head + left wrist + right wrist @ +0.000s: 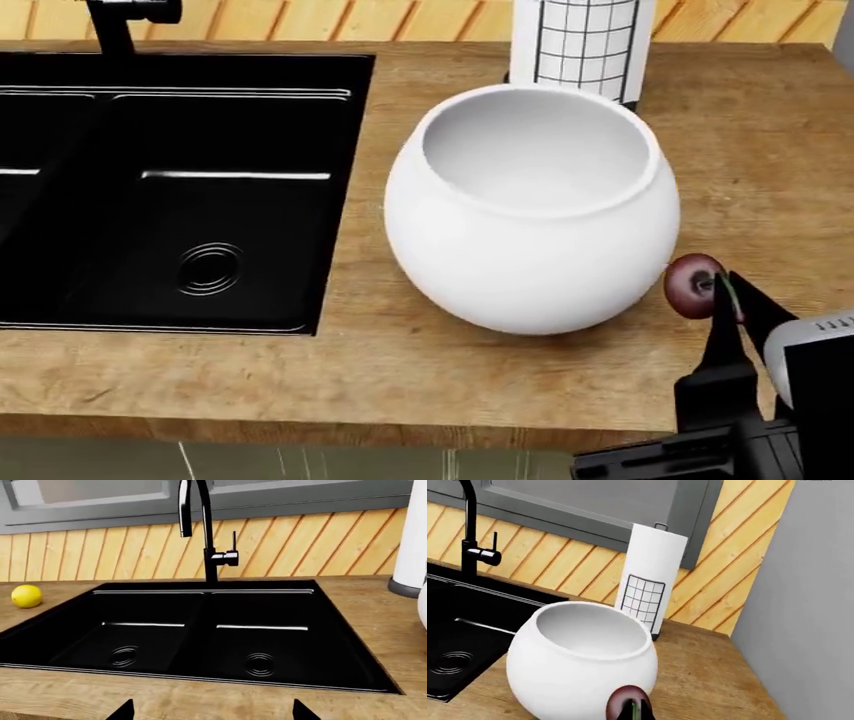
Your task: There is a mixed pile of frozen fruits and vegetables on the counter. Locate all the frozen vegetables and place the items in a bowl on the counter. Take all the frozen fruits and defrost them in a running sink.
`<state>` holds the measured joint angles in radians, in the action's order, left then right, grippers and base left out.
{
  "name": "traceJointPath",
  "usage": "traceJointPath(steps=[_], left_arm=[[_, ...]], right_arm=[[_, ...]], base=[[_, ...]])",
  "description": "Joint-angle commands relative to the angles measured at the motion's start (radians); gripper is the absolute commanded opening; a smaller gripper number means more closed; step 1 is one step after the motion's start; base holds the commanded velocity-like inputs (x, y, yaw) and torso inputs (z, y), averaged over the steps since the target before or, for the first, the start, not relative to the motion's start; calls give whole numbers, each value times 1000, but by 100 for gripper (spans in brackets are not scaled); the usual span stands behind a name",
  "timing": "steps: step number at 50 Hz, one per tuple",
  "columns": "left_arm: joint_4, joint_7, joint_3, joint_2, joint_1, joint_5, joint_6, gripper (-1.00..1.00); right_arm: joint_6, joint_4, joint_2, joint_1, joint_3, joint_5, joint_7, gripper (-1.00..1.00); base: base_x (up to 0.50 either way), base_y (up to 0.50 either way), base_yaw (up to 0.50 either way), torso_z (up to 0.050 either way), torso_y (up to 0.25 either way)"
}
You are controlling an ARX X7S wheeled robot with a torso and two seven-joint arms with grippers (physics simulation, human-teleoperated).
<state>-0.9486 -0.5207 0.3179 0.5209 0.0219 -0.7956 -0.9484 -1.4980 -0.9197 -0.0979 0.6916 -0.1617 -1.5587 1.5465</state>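
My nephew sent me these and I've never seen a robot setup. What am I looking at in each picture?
These are simulator renders from a two-armed robot at a wooden counter. One camera sits on its head; the others ride near each hand. The left one faces a black sink, with a lemon beside it. The right hand is at a dark red cherry next to a white bowl; it grips the cherry. Behind the bowl stands a paper roll.

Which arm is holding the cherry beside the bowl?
Right. The right gripper is holding the cherry, close beside the bowl. The left wrist camera faces the sink, away from the cherry.
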Motion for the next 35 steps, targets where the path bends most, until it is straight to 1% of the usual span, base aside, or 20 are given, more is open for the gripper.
traceJointPath(steps=[1,2,4,8,10,11,17,19,22,23,26,27,29,31,35], left_arm=[[-6,13,28,3,13,-22,5,100],[5,20,9,-2,16,2,22,100],[-4,7,19,4,4,-22,2,100],[4,24,11,1,28,7,35,100],[-5,11,25,8,17,-21,15,100],[3,23,15,4,31,3,37,100],[-10,10,34,12,30,-27,24,100],[0,22,19,8,43,1,48,100],[-2,19,18,9,41,-2,47,100],[-5,18,23,11,43,-8,45,100],[-36,30,100,27,96,-58,48,100],[-23,36,73,19,94,-27,64,100],[-37,31,107,28,107,-60,56,100],[-32,42,98,26,119,-41,73,100],[-36,27,106,33,108,-65,59,100]], right_arm=[[19,-20,30,-33,-2,1,-12,-100],[22,-21,31,-31,-4,-6,-5,-100],[26,-24,35,-28,-4,-20,14,-100],[29,-36,41,-42,-19,-8,-5,-100],[30,-43,44,-51,-28,-6,-11,-100],[33,-46,47,-51,-33,-12,-6,-100],[36,-49,58,-48,-39,-32,15,-100],[29,-53,58,-60,-48,-11,-12,-100],[21,-57,59,-74,-60,33,-63,-100],[20,-58,58,-79,-63,59,-90,-100],[20,-63,56,-92,-61,118,-148,-100],[23,-66,55,-98,-60,135,-165,-100],[27,-72,55,-106,-62,153,-182,-100],[28,-75,56,-111,-63,165,-195,-100],[40,-73,61,-126,-53,227,-254,-100]], base=[[-105,500,0,0,0],[-102,500,0,0,0],[-78,500,0,0,0],[-12,500,0,0,0],[0,500,0,0,0],[0,500,0,0,0],[0,500,0,0,0],[0,500,0,0,0],[0,500,0,0,0],[0,500,0,0,0],[0,500,0,0,0],[0,500,0,0,0],[31,500,0,0,0],[64,500,0,0,0],[111,500,0,0,0]])
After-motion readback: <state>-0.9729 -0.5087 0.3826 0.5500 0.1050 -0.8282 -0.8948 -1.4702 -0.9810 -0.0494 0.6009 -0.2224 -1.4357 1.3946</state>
